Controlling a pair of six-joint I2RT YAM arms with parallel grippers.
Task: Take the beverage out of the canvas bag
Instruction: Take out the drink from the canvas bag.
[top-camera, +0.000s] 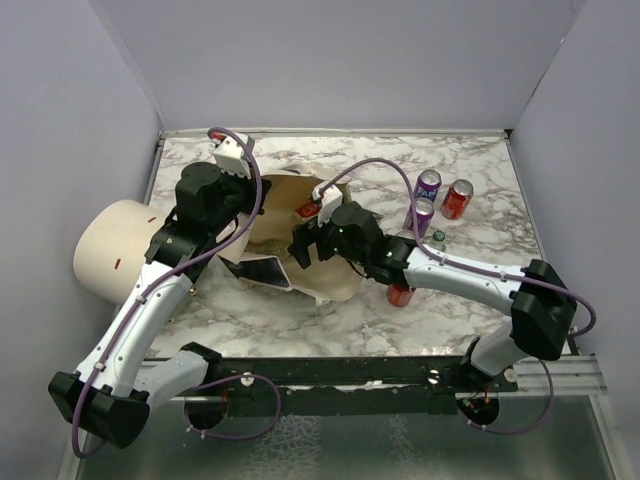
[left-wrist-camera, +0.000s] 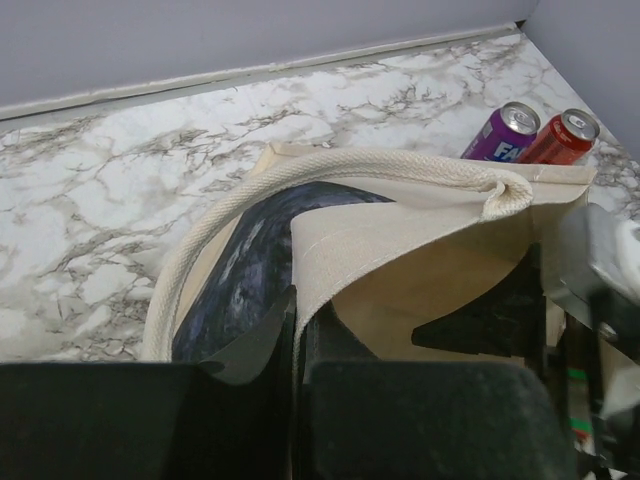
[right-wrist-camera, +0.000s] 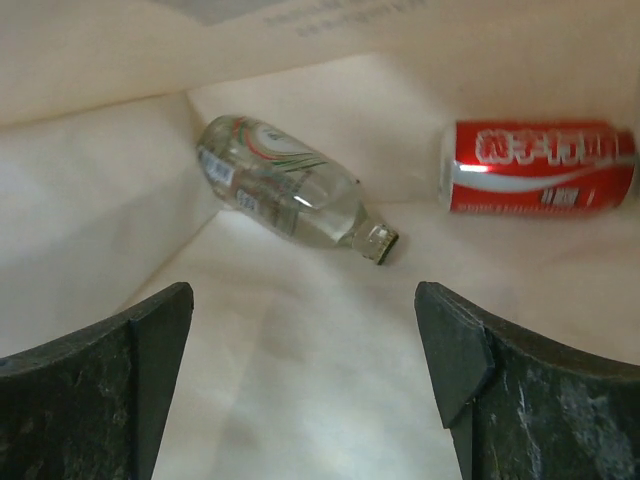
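We see the canvas bag (top-camera: 332, 280) slumped on the marble table (top-camera: 480, 170) between the two arms. Inside it a clear bottle (right-wrist-camera: 290, 190) lies on its side. A red can (right-wrist-camera: 540, 168) lies on its side just right of the bottle, not touching it. The right pincer (right-wrist-camera: 305, 300) is inside the bag with its jaws wide apart, holding nothing. The left pincer (left-wrist-camera: 297, 350) is clamped on the bag's rim cloth, below a loop handle (left-wrist-camera: 300, 175). The bag is cream-beige, creased, with a dark panel (left-wrist-camera: 250, 260) showing. A purple can (top-camera: 428, 184) stands outside on the table.
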